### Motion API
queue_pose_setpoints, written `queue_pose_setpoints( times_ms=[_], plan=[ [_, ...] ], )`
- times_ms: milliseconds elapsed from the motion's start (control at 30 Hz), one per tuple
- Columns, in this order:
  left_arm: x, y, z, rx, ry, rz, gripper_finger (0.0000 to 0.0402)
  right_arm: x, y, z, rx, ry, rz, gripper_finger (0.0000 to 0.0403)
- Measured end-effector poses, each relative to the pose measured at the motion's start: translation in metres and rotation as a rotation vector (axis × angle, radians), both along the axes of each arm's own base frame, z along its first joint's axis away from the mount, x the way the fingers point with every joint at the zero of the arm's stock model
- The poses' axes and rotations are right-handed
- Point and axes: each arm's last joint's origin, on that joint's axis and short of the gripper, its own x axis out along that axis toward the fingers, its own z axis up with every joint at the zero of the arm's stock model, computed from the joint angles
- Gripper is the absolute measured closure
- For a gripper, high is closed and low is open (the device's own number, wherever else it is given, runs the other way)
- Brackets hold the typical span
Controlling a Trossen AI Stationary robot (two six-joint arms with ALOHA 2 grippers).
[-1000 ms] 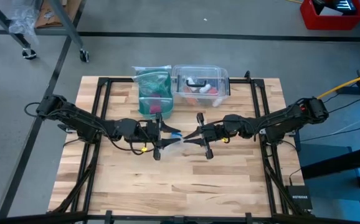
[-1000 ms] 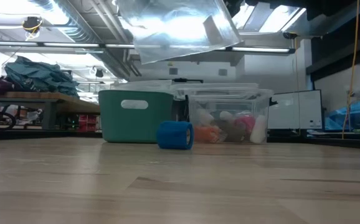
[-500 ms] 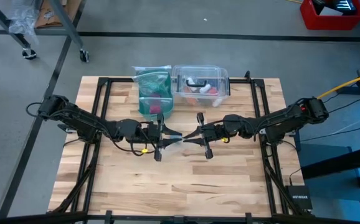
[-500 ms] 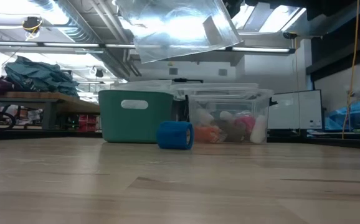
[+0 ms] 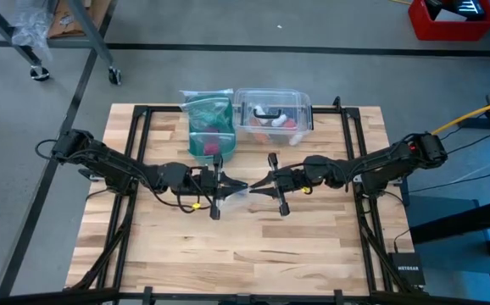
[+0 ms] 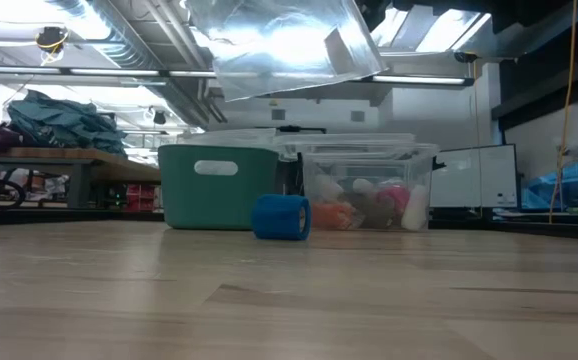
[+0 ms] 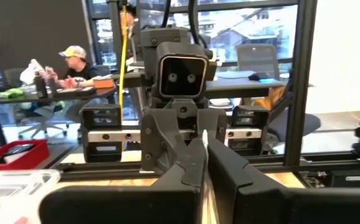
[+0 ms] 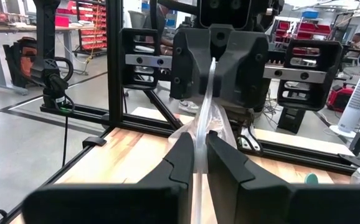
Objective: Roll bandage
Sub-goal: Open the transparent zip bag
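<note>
Risk: both arms are gripping the clear bag (image 5: 247,191) in mid-air over the table (image 5: 313,246), so uneven pulling could tear or drop it. The left gripper (image 5: 225,185) and right gripper (image 5: 264,184) are each pinching a bag edge. The bandage (image 6: 281,217) is sitting rolled by the teal bin (image 6: 216,185) (untouched).

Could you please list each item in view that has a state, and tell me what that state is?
bandage: rolled up, resting on the table, untouched.
clear plastic bag: held in the air between both grippers.
left gripper: shut on the bag.
right gripper: shut on the bag.
clear plastic box: lid closed, items inside.
teal bin: upright on the table.
</note>
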Motion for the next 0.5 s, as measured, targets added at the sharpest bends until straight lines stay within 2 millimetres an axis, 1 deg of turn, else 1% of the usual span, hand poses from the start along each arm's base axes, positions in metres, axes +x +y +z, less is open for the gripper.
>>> queue_pose_setpoints(
  times_ms=[200, 500],
  plan=[
    [0.0001, 0.001, -0.0017, -0.002, 0.013, 0.04, 0.0401, -0.0001, -0.0002, -0.0039, -0.007, 0.051, 0.0, 0.0368],
    [0.0, 0.0017, -0.0017, 0.012, 0.013, 0.07, 0.0401, -0.0004, -0.0001, -0.0067, -0.011, 0.081, 0.004, 0.0368]
  ],
)
